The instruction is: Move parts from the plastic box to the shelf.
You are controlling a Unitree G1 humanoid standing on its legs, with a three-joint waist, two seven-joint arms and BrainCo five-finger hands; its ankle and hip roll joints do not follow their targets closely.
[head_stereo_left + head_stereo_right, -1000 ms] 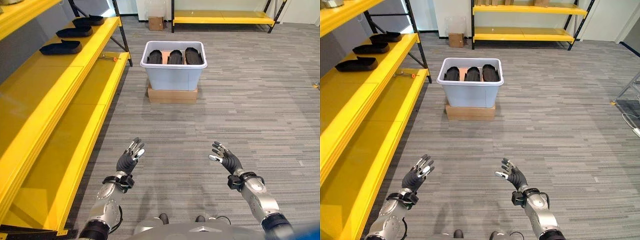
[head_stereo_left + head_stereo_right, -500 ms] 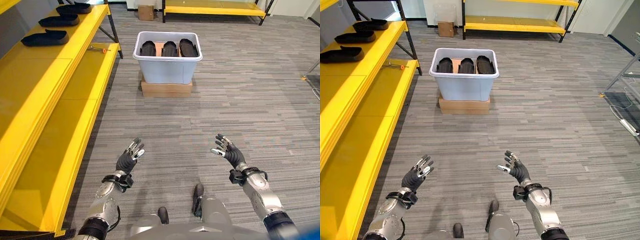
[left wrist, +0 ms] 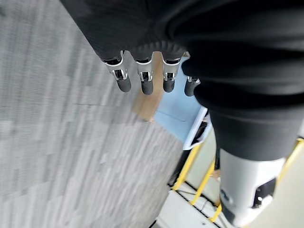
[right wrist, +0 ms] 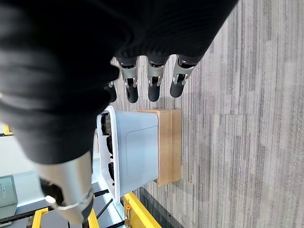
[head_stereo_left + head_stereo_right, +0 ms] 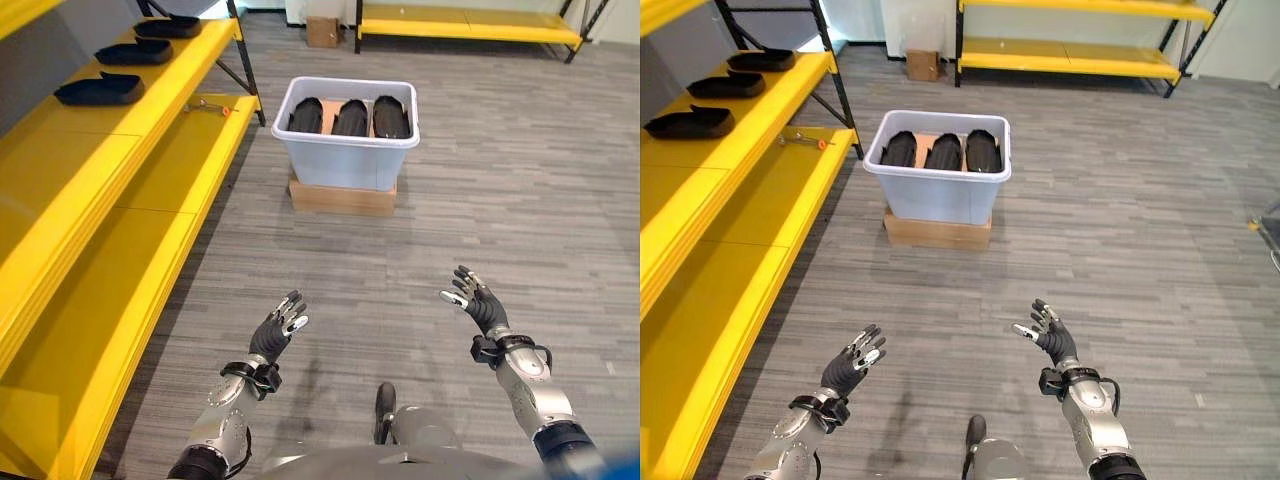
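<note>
A pale grey plastic box (image 5: 347, 160) stands ahead on a flat cardboard carton (image 5: 343, 197), with three black parts (image 5: 349, 117) side by side inside. The yellow shelf (image 5: 95, 140) runs along the left; three more black parts (image 5: 97, 90) lie on its upper level. My left hand (image 5: 280, 328) and right hand (image 5: 475, 302) hover over the floor well short of the box, both open with fingers spread and nothing in them. The right wrist view looks past straight fingers (image 4: 153, 83) at the box (image 4: 137, 152).
An orange-handled tool (image 5: 208, 106) lies on the shelf's lower level near a black upright. A small cardboard box (image 5: 322, 31) sits by the far wall beside another yellow rack (image 5: 470, 25). Grey carpet lies between me and the plastic box.
The whole view has shifted, so the camera moved. Both hands stay open and empty at about the same height. The box and shelf parts are unmoved.
</note>
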